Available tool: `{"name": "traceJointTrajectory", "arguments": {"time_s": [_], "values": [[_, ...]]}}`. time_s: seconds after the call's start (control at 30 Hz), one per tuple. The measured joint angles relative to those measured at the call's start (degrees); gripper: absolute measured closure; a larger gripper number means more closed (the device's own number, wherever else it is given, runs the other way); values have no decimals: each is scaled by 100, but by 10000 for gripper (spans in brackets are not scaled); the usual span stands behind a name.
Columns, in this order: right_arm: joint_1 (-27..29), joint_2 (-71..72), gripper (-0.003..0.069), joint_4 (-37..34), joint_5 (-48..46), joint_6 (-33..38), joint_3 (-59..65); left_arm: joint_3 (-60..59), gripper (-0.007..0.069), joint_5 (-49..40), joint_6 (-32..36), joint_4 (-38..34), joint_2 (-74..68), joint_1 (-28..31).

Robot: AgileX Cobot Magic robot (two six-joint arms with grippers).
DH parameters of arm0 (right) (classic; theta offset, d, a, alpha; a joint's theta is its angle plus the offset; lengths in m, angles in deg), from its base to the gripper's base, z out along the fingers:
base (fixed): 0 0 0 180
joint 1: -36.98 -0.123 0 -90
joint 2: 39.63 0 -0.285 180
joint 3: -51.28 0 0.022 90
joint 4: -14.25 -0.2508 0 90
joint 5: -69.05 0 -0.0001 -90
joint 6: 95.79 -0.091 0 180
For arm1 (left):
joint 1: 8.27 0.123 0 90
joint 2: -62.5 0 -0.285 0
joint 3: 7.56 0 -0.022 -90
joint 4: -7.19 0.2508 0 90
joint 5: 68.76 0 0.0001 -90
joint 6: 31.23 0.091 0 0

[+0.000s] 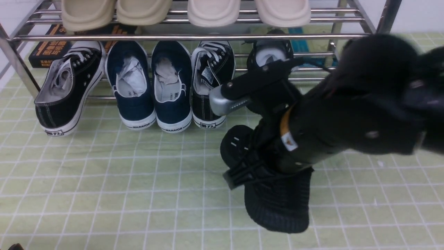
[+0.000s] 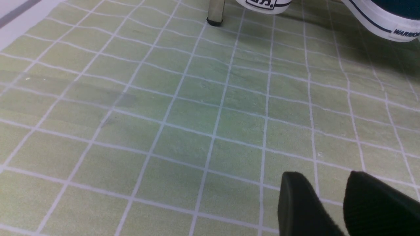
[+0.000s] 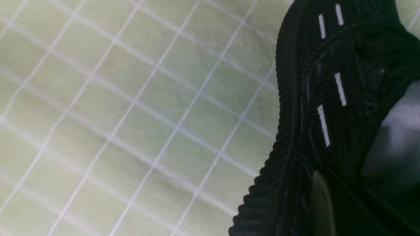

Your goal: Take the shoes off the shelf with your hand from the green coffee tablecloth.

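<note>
A black knit sneaker (image 1: 277, 205) is off the chrome shelf (image 1: 173, 36) and out on the pale green tablecloth (image 1: 104, 180) with its white grid, just in front of the shelf's right half. The sneaker is tilted, heel raised toward the shelf and toe pointing down toward the camera; whether the toe touches the cloth is unclear. The bulky black right arm (image 1: 347, 114) reaches in from the right and down to the sneaker's opening. The right arm's fingers (image 3: 320, 206) are clamped on the sneaker's side wall near the collar, one lying against the outer ribbed knit, the other hidden from view. The second black knit sneaker (image 1: 286, 48), stuffed with white paper, stands on the shelf's lower tier behind the arm. To its left on that tier lean two black canvas sneakers (image 1: 66, 86), one on either side of two navy slip-ons (image 1: 133, 83). The left arm's fingers (image 2: 295, 203) are spread apart, low over the cloth a good way in front of the shelf's left leg, well apart from the held sneaker.
</note>
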Motion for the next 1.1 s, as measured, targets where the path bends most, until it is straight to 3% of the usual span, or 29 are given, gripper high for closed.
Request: {"name": "traceJointTrajectory", "arguments": {"time_s": [0.37, 0.7, 0.83, 1.03, 1.1], "values": [[-45, -1113, 643, 93, 301, -782, 0, 0, 383, 0, 0, 0, 0, 0], [-45, -1412, 606, -498, 371, -971, 0, 0, 383, 0, 0, 0, 0, 0], [-45, -1292, 504, -1030, 351, -777, -17, 0, 383, 0, 0, 0, 0, 0], [-40, -655, 265, -2088, -168, 91, -109, 0, 383, 0, 0, 0, 0, 0], [-40, -457, 221, -2158, -406, 241, -241, 0, 383, 0, 0, 0, 0, 0]]}}
